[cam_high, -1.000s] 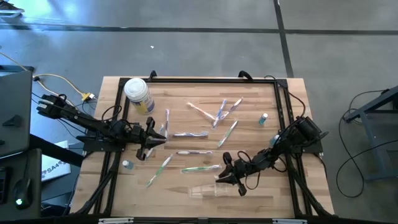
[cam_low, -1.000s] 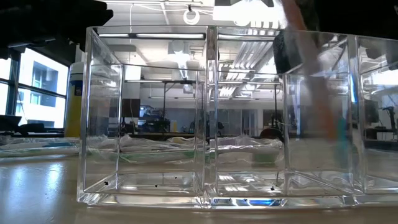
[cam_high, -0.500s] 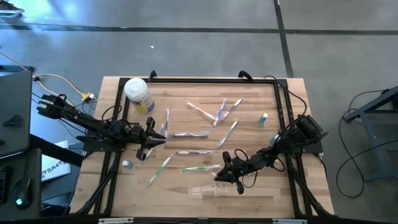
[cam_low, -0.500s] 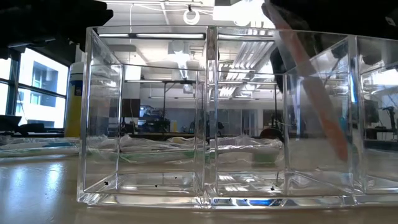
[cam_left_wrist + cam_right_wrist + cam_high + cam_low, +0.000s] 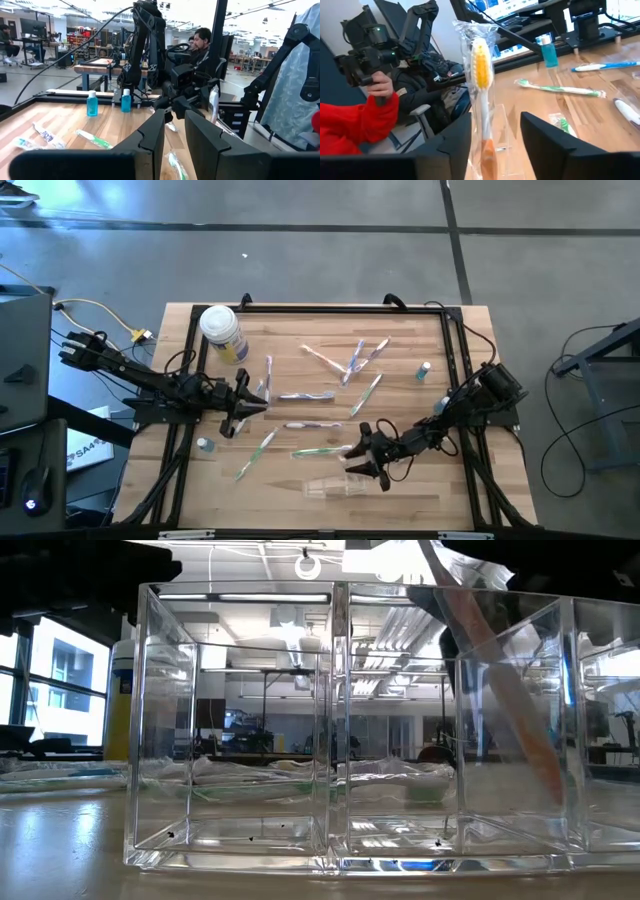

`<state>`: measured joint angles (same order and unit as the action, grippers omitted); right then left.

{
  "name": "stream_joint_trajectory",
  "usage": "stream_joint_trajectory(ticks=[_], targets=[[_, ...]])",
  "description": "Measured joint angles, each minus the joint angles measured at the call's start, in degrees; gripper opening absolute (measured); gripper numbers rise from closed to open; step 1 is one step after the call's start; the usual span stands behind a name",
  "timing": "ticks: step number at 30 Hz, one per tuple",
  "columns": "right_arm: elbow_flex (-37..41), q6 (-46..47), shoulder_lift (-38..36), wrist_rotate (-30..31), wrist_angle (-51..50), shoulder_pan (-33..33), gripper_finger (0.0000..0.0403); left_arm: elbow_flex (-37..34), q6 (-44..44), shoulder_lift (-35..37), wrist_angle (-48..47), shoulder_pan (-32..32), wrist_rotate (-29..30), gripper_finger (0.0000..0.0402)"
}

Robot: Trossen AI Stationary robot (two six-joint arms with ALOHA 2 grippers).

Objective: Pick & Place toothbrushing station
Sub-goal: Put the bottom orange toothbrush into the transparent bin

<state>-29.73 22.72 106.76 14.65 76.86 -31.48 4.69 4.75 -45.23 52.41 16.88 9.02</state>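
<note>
toothbrush [image 5: 482, 90] placement is in hand: a wrapped orange-handled brush is standing nearly upright in the clear holder [image 5: 340, 730], bristle end up, leaning against the wall of its end compartment. the right gripper [image 5: 368, 461] is hovering directly over the holder [image 5: 335, 485] near the front edge of the desk [image 5: 400, 330], its fingers [image 5: 555, 145] standing apart on either side of the brush, apparently no longer pinching it. the brush's long axis is running straight up between those fingers, so a clean exit probably calls for a straight retreat across that axis, back toward the right arm's base; any sideways drift could tip the brush or nudge the light holder.

the left gripper [image 5: 243, 405] is waiting at the left side of the desk, jaws narrow with a slim gap, holding nothing visible.

remaining toothbrushes [image 5: 322, 450] are lying flat and scattered across the middle of the desk, the nearest just behind the holder and closer to the right arm. a white-lidded jar [image 5: 222, 330] is standing at the far left corner, well apart.
</note>
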Motion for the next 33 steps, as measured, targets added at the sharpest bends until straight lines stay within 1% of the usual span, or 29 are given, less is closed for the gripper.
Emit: stream_joint_trajectory(ticks=[4, 8, 12, 15, 19, 25, 29, 30, 33], targets=[[0.8, 0.0, -1.3, 1.5, -1.0, 0.0, 0.0173, 0.0, 0.0, 0.0, 0.1, 0.0, -0.1, 0.0077], [1.2, -0.4, -5.3, 2.8, -6.7, -0.9, 0.0167, 0.0, 0.0, 0.0, 0.1, 0.0, -0.1, 0.0077], [1.2, -0.4, -11.9, 7.0, -17.5, -2.9, 0.0165, 0.0, 0.0, 0.0, 0.1, 0.0, -0.1, 0.0077], [1.2, -0.4, -17.0, 8.6, -26.0, -4.7, 0.0165, 0.0, 0.0, 0.0, 0.1, 0.0, -0.1, 0.0077], [1.2, 0.6, -23.5, 8.3, -36.1, -7.4, 0.0165, 0.0, 0.0, 0.0, 0.2, 0.0, -0.1, 0.0077], [1.2, 7.2, -34.0, 7.7, -52.5, -10.9, 0.0165, 0.0, 0.0, 0.0, 0.1, 0.0, 0.1, 0.0077], [1.2, 10.0, -39.6, 7.5, -60.3, -12.5, 0.0165, 0.0, 0.0, 0.0, 0.1, 0.0, 0.1, 0.0077], [1.2, 9.5, -40.7, 6.7, -62.0, -12.9, 0.0165, 0.0, 0.0, 0.0, 0.1, 0.0, 0.1, 0.0077], [1.2, 5.2, -43.3, 1.8, -68.3, -14.1, 0.0165, 0.0, 0.0, 0.0, 0.1, 0.0, 0.1, 0.0077]])
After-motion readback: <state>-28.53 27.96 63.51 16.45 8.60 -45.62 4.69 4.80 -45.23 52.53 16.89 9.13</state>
